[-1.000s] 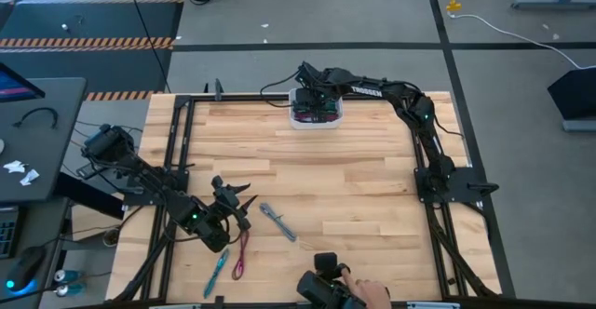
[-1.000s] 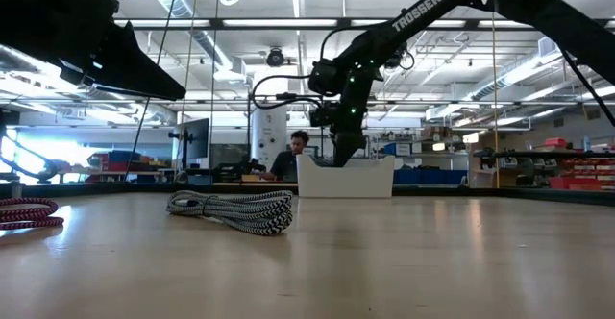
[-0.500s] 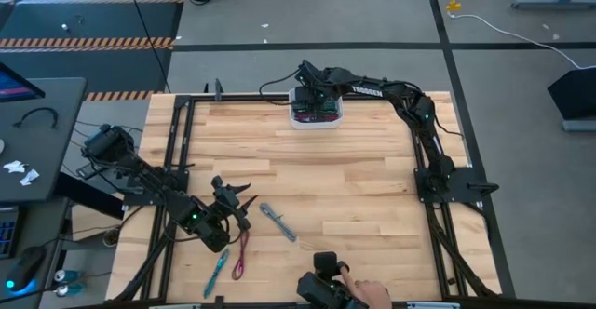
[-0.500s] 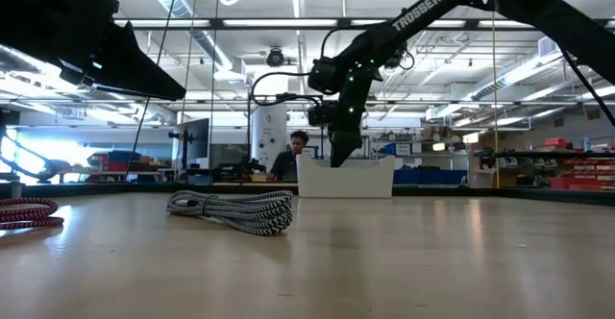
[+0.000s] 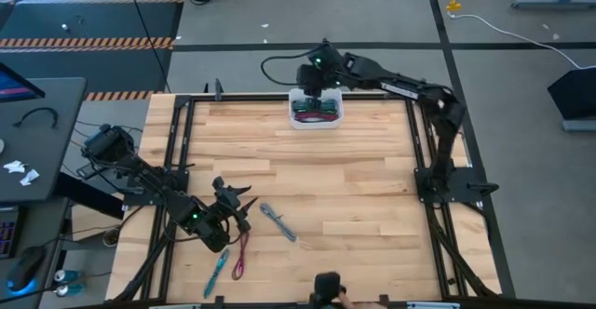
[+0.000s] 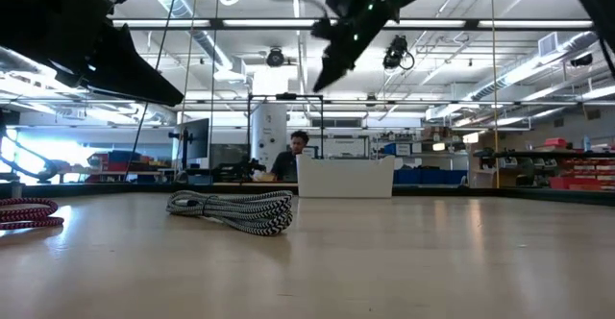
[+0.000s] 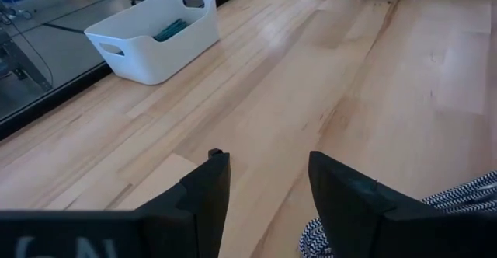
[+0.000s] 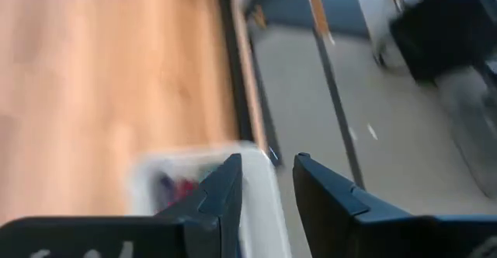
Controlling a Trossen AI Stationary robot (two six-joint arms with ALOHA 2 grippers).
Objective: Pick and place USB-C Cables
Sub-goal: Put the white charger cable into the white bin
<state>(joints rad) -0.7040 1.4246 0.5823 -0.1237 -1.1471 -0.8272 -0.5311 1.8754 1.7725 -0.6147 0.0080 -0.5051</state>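
Right gripper raised over the bin, left gripper parked low by the loose cables

High view: we see the right gripper [image 5: 314,74] above the far edge of the white bin [image 5: 317,121], cables inside it directly below the fingers; left gripper [image 5: 233,200] sits near the table's [image 5: 354,179] near-left corner, with a grey cable [image 5: 277,221] just beside it, and a maroon cable [image 5: 241,250] and teal cable [image 5: 217,270] close by toward the near edge. Low view: right gripper hangs well clear above the bin [image 6: 345,177], grey braided cable [image 6: 233,209] lies on the wood under the left arm, maroon cable [image 6: 27,210] at the picture's left edge. Left wrist view: fingers [image 7: 208,193] apart, nothing between them, grey cable [image 7: 435,208] just beside one finger, bin [image 7: 154,34] well ahead holding a teal cable [image 7: 168,30]. Right wrist view: fingers [image 8: 227,192] slightly apart with nothing held, bin [image 8: 194,182] right beneath them
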